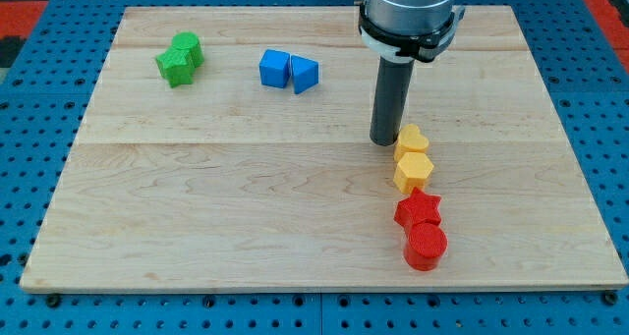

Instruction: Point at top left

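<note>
Rod over a wooden tabletop (197, 197) with coloured blocks.
My tip (384, 141) rests just left of the yellow heart block (413, 139); there are no jaws.

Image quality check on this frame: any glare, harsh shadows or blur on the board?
Camera view: lighting even and diffuse, no glare on the wooden board; only soft short shadows under the blocks and beside my tip; block edges crisp, e.g. the red cylinder; arm housing cropped at the view's top.
</note>
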